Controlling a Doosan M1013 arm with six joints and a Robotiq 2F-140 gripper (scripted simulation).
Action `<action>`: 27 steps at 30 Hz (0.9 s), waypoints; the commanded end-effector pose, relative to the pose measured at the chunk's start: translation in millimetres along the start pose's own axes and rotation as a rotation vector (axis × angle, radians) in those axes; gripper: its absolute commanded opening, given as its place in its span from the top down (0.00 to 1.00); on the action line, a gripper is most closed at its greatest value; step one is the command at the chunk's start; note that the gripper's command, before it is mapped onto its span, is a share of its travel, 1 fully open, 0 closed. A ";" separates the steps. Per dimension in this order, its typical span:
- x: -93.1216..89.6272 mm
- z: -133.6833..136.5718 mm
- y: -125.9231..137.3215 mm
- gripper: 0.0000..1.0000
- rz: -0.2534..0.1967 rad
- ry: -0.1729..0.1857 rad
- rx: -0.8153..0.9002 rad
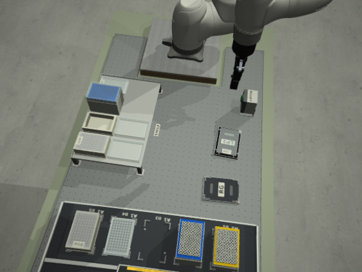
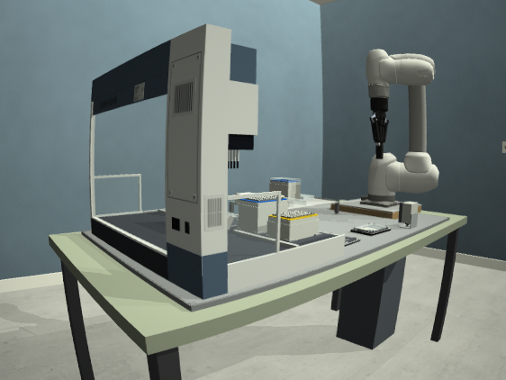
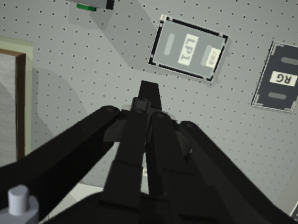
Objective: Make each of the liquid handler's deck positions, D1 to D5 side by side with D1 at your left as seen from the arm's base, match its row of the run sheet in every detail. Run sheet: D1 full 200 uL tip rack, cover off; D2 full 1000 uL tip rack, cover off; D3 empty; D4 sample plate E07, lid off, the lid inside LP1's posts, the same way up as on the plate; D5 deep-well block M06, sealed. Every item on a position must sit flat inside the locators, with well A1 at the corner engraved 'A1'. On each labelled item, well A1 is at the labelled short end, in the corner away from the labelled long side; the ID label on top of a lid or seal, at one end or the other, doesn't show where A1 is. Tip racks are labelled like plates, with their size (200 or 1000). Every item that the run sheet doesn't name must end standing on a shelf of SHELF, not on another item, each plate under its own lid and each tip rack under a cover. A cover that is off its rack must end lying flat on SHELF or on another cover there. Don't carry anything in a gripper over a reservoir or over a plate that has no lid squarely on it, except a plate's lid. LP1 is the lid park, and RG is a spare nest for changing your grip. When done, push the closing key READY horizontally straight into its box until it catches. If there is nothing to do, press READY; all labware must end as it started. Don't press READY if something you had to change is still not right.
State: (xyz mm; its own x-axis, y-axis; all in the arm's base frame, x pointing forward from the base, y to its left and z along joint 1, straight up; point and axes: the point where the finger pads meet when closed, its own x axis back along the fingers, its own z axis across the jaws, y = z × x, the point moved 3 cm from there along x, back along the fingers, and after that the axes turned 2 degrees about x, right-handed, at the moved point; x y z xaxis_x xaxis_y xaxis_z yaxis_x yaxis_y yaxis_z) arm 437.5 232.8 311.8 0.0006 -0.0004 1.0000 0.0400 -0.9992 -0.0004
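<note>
My gripper [image 1: 236,80] is shut and empty, pointing down well above the table, just on the arm-base side of the READY box [image 1: 248,100]. It also shows in the side view [image 2: 379,150] and the wrist view [image 3: 149,92]. On the deck, D1 holds a yellow-rimmed uncovered tip rack [image 1: 227,246]. D2 holds a blue-rimmed uncovered tip rack [image 1: 191,240]. D3 [image 1: 157,238] is empty. D4 holds a clear unlidded plate [image 1: 120,236]. D5 holds a sealed block [image 1: 83,233]. LP1 [image 1: 227,142] holds a flat clear lid and shows in the wrist view [image 3: 189,47].
SHELF at the left carries a blue-covered tip rack [image 1: 104,97], an open box [image 1: 99,123], a lidded plate [image 1: 91,144] and flat covers [image 1: 131,127]. RG [image 1: 221,189] is empty. The liquid handler's tall frame [image 2: 198,158] stands over the deck.
</note>
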 end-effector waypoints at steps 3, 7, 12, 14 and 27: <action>0.7 -24.1 -0.8 0.90 0.001 0.001 0.000; 0.7 -44.1 -1.3 0.90 0.001 0.001 0.000; 0.7 -64.1 -1.8 0.90 0.001 0.001 0.000; 0.7 -69.1 -1.9 0.90 0.001 0.001 0.000; -1.0 -114.9 -3.0 0.90 0.001 0.001 0.000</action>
State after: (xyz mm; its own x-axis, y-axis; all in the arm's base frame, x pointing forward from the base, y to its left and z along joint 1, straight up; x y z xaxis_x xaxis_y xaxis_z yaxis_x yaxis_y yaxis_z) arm 322.6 231.0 312.0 0.0006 -0.0006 1.0000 0.0401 -0.9992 -0.0006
